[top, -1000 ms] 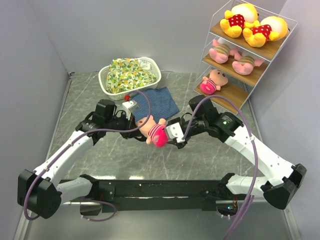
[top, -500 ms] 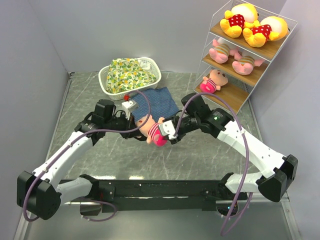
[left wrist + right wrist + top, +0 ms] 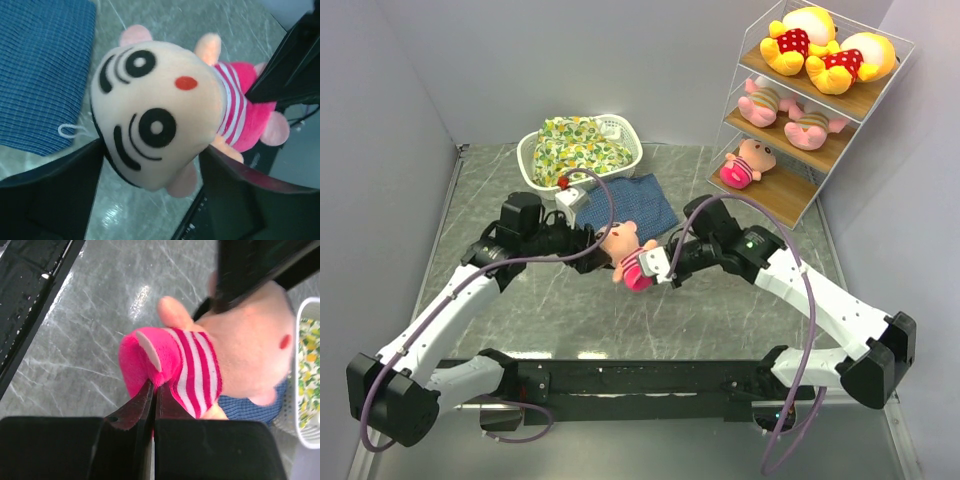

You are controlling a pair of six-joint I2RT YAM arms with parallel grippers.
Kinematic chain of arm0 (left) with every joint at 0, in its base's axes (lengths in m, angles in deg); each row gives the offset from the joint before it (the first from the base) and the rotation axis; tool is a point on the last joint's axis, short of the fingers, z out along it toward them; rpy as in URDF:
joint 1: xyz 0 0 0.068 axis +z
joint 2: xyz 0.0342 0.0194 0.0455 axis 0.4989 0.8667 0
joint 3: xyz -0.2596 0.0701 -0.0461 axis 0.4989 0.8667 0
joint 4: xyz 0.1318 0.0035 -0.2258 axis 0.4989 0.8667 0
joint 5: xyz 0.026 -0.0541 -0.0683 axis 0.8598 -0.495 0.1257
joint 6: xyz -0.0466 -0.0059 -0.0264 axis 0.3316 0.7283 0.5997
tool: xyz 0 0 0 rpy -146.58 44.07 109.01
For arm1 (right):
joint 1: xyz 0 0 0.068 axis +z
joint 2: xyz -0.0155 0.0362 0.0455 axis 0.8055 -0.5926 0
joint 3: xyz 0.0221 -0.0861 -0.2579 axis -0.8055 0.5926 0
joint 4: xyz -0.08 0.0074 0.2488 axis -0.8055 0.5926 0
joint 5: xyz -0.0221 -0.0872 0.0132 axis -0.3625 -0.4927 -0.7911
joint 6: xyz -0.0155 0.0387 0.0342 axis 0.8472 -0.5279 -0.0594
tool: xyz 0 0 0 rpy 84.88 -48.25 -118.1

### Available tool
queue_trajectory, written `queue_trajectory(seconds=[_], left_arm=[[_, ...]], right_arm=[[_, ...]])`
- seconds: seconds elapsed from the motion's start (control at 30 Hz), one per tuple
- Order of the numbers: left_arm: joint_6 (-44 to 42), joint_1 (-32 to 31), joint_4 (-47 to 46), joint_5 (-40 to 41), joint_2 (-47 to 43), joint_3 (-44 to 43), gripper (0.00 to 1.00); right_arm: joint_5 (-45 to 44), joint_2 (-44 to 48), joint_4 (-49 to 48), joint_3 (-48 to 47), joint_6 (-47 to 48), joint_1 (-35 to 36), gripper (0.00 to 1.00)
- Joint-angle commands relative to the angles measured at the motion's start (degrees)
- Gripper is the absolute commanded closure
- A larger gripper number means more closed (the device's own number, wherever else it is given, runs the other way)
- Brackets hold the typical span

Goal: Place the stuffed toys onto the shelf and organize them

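Marble table (image 3: 720,310) under the doll (image 3: 632,262); left hand (image 3: 603,246) releases its head, right hand (image 3: 657,268) pinches its half-hidden body.

Soft matt plush on the doll (image 3: 150,125); just beside it, fine-checked woven blue cloth (image 3: 40,75); beneath it, glossy marbled table (image 3: 75,340); beyond it, white plastic basket (image 3: 532,178).

The top camera is looking down from behind over the whole table (image 3: 705,322); both wrist cameras are staring close-up at one doll (image 3: 155,120) from opposite sides.
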Motion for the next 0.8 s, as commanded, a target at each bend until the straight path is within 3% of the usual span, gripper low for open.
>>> queue_trajectory(seconds=[0.0,0.07,0.17,0.27,0.43,0.47,0.6,0.77], left_arm=[[2.2,-0.3,-6.3,4.9,-2.4,-5.3,0.11],[2.6,-0.3,-6.8,9.7,-2.3,-6.3,0.01],[3.3,-0.3,-6.9,14.6,-2.2,-8.2,0.04],[4.0,-0.3,-7.1,25.1,-2.9,-8.6,0.04],[4.8,-0.2,-9.2,54.5,-5.1,-4.1,0.04],[5.3,-0.2,-10.6,57.3,-6.1,-2.0,0.04],[7.2,-0.1,-12.0,64.7,-8.1,2.8,0.04],[7.1,0.1,-10.7,66.5,-8.2,2.9,0.03]], right_arm=[[-3.4,4.4,-6.2,6.2,-4.5,0.1,1.00],[-3.9,5.5,-8.9,8.4,-6.7,-0.1,1.00],[-4.7,7.7,-12.5,12.2,-9.5,-0.7,1.00],[-7.7,9.2,-14.4,13.9,-11.6,-2.0,1.00],[-16.4,10.5,-25.4,18.4,-16.8,-4.3,1.00],[-18.5,10.2,-27.2,19.1,-18.1,-5.3,1.00],[-25.1,9.1,-32.0,20.7,-19.5,-10.3,1.00],[-39.6,7.9,-35.5,21.0,-23.6,-16.5,1.00]])
